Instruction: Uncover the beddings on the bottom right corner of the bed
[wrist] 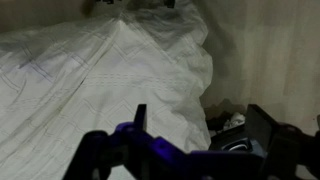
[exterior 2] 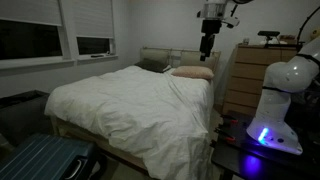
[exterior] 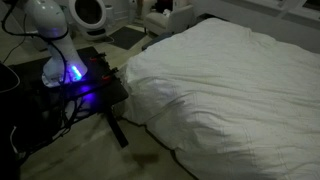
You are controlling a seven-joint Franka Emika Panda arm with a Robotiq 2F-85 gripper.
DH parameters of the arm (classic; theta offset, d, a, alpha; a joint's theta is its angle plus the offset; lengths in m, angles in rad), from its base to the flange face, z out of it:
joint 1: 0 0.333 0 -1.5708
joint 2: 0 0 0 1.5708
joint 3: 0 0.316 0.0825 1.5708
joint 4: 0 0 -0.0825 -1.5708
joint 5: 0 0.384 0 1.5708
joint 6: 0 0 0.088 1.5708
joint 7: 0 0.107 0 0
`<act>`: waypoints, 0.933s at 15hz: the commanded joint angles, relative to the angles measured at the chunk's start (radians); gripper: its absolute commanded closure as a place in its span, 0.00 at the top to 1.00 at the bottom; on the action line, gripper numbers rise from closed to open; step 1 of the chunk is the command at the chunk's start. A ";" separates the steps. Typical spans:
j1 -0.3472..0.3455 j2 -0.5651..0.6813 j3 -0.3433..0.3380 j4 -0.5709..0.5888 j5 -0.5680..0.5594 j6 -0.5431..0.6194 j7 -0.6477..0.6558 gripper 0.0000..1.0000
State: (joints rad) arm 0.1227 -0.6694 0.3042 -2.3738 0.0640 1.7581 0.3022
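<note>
Beddings [exterior 2: 135,105] white, wrinkled, lie flat over whole bed [exterior 2: 152,56], all corners covered. At near right corner cloth hangs down the side, close to black table [exterior: 88,88] with blue light. Pillow [exterior 2: 192,72] at far right end, on top of the cloth. Gripper [exterior 2: 207,48] high above near end of bed, well apart from the cloth. In wrist view two dark fingertips [wrist: 104,3] at bottom edge stand apart, nothing between. Dresser [exterior 2: 245,80] right of bed. Suitcase [exterior 2: 45,160] near left.
</note>
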 commanded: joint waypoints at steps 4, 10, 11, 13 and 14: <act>-0.009 0.039 0.004 -0.022 -0.015 0.039 0.038 1.00; 0.002 0.075 0.014 -0.058 -0.033 0.085 0.062 1.00; -0.001 0.083 0.014 -0.069 -0.041 0.104 0.065 1.00; -0.010 0.099 0.014 -0.109 -0.058 0.167 0.080 1.00; -0.012 0.110 0.017 -0.135 -0.069 0.204 0.096 1.00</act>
State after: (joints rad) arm 0.1221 -0.5845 0.3087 -2.4545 0.0290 1.8756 0.3440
